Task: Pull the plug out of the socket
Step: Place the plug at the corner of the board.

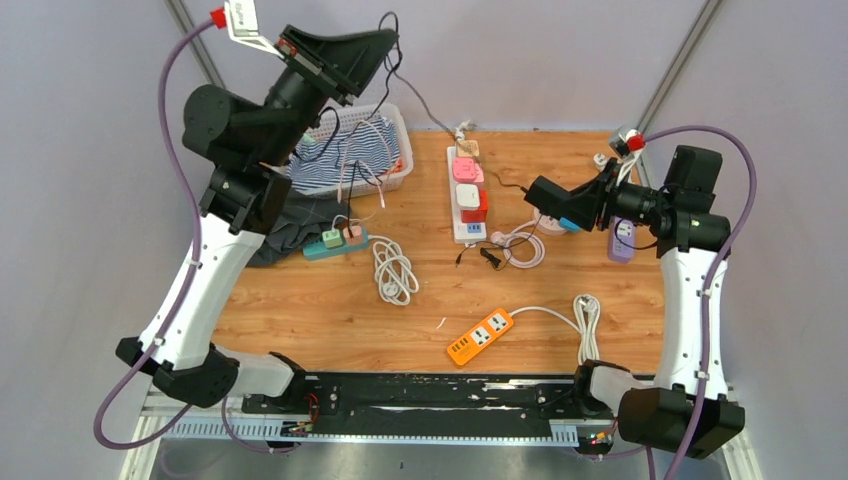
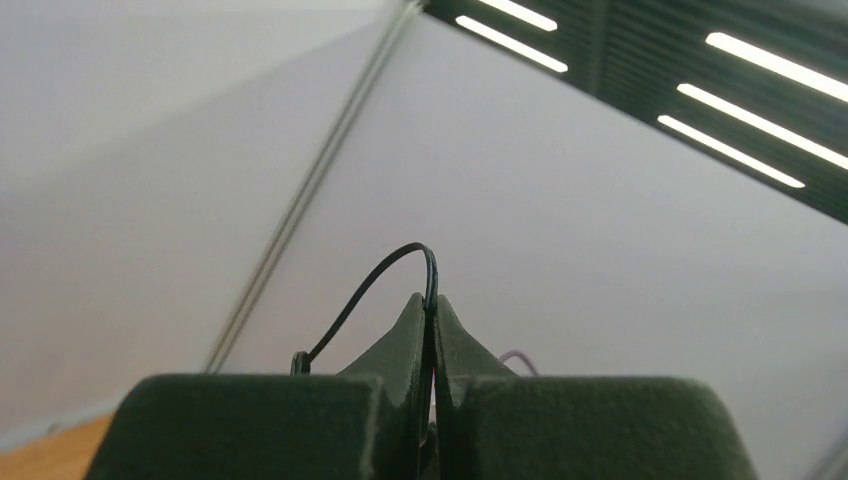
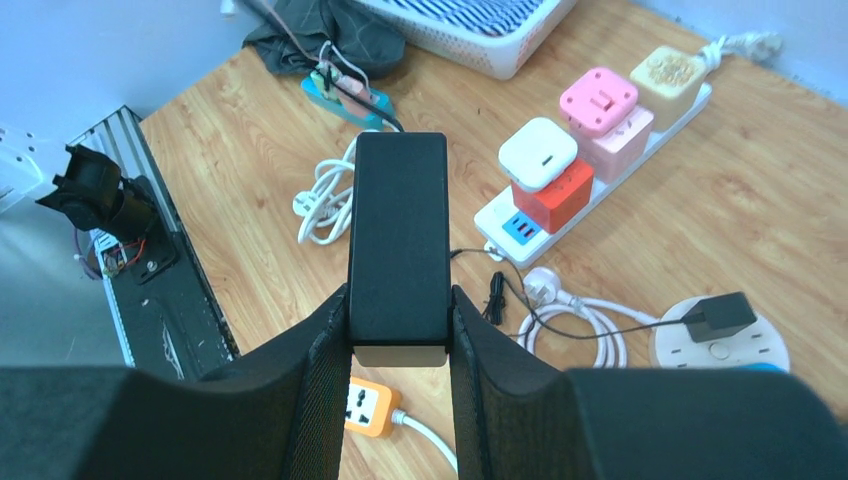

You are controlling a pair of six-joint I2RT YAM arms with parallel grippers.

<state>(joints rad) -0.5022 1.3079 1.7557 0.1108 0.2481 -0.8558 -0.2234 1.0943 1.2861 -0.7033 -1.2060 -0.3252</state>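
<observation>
1. Top external view. The left arm is raised to the upper left of the frame. Its left gripper point(image 1: 388, 40) points right, with a thin black cable point(image 1: 392, 22) looping from the tip. At mid right, the right gripper point(image 1: 548, 200) points left and high over the wooden table point(image 1: 300, 300). It pinches a black power adapter point(image 1: 532, 188), which sits clear of the white power strip point(image 1: 467, 232) at centre. That strip carries pink, white and red plugs. An orange power strip point(image 1: 480, 337) lies lower centre, and a white basket point(image 1: 400, 172) of striped cloth sits at upper left.
2. Left wrist view. The fingers point(image 2: 405, 340) are pressed together on the thin black cable, which arcs up and off to the left against a pale wall.
3. Right wrist view. The fingers point(image 3: 328, 350) clamp the adapter by its two long sides at frame centre. It is held above the table and touches no socket. At lower right, a round white socket point(image 3: 760, 352) has a small black plug point(image 3: 722, 315) seated on it.
</observation>
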